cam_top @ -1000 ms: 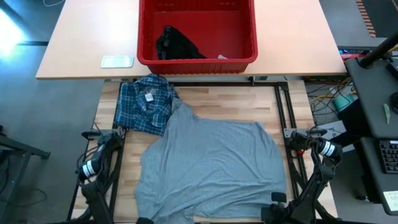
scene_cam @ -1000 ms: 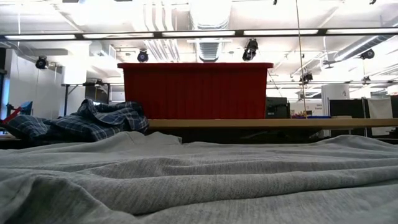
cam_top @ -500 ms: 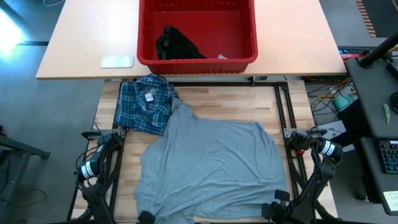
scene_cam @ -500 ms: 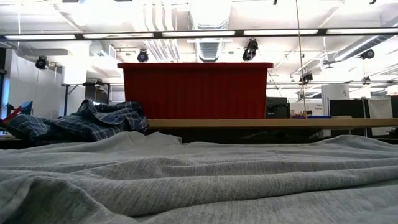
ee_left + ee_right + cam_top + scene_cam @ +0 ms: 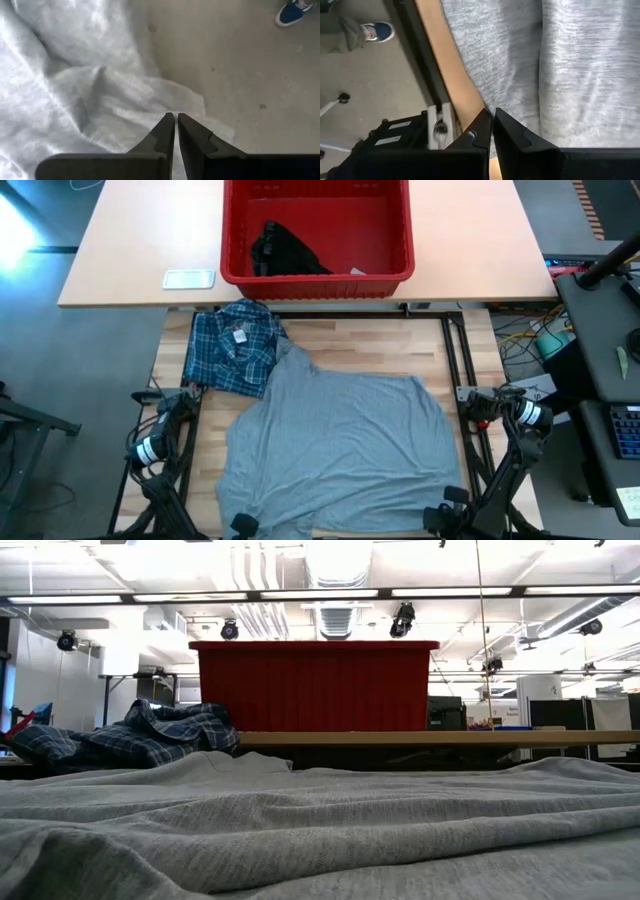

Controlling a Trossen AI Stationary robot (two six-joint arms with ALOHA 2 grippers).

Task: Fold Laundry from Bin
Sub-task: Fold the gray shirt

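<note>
A: Grey jersey covers most of the wooden surface (image 5: 330,340): the light grey T-shirt (image 5: 340,445) lies spread from the centre down to six o'clock, with its hem over the near edge.

B: And we have both grippers on that hem. Our left gripper (image 5: 175,119) sits at about seven o'clock, fingers pinched together on a fold of the grey cloth that hangs over the floor. Our right gripper (image 5: 493,114) is at about five o'clock, fingers likewise pressed together at the shirt's edge, right beside the bare wood strip.

A: Can we say the right one truly has cloth between its fingers?

B: Not for certain; the tips meet at the fabric's border, so we judge it a grip on the hem, no more.

A: Where is the rest of the laundry?

B: The plaid shirt (image 5: 232,345) is bunched at eleven o'clock, touching the T-shirt's upper corner. The small black garment (image 5: 283,250) lies inside the red bin (image 5: 396,272), which stands at twelve o'clock on the farther table.

A: So the step in hand?

B: We read it as taking the bottom hem for the first fold. Next we would need to lift both corners evenly and carry them toward twelve o'clock, keeping the cloth taut so it lays flat and clear of the plaid shirt.
</note>
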